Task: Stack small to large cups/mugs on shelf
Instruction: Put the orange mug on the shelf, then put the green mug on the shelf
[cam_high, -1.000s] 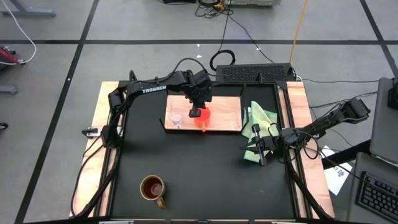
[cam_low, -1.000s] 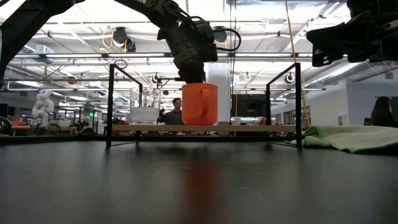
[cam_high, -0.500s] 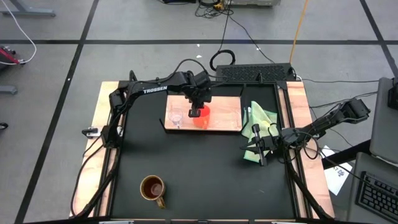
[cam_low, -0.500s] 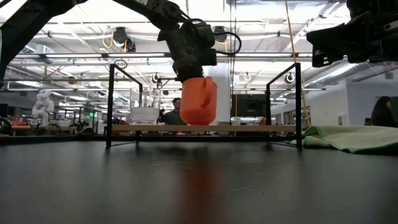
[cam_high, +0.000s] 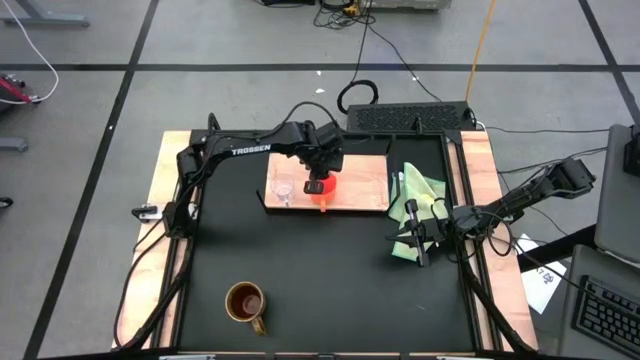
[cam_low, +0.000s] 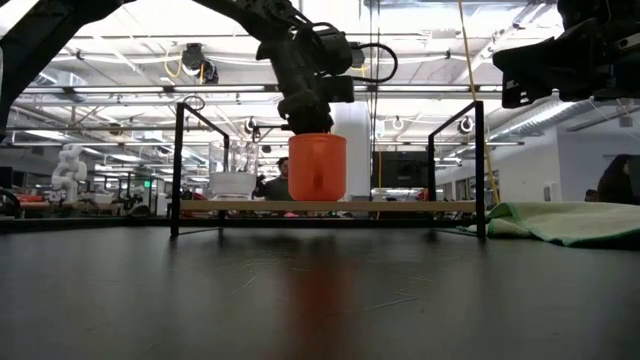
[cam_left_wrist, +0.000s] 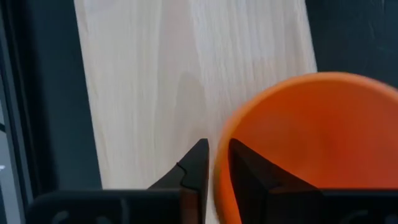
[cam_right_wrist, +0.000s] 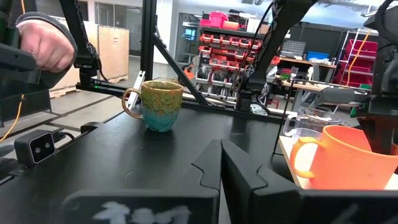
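The orange cup (cam_high: 320, 188) stands upright on the light-wood shelf (cam_high: 365, 180), near its middle; it also shows in the low view (cam_low: 317, 168). My left gripper (cam_high: 318, 170) is above it, shut on its rim. The tiny clear glass cup (cam_high: 284, 190) stands on the shelf to the left of the orange one. The brown glossy mug (cam_high: 246, 303) stands on the black table near the front left. My right gripper (cam_high: 416, 248) is shut and empty at the right, beside the green cloth. My left gripper holds the orange cup by its rim (cam_left_wrist: 219, 163), one finger inside the cup and one outside. The fingers come from above, pointing down. The cup is upright with its base on the shelf board (cam_low: 420, 206).
A pale green cloth (cam_high: 418, 200) lies right of the shelf. The shelf has dark upright posts (cam_low: 177, 165) at its corners. A keyboard (cam_high: 405, 117) sits behind the table. A person's hand (cam_right_wrist: 46, 43) shows beyond the table in the right wrist view.
My left gripper has tipped the orange cup over at a slant and brought it back upright, keeping hold of the rim. The cup now stands a little farther toward the table's left on the shelf.
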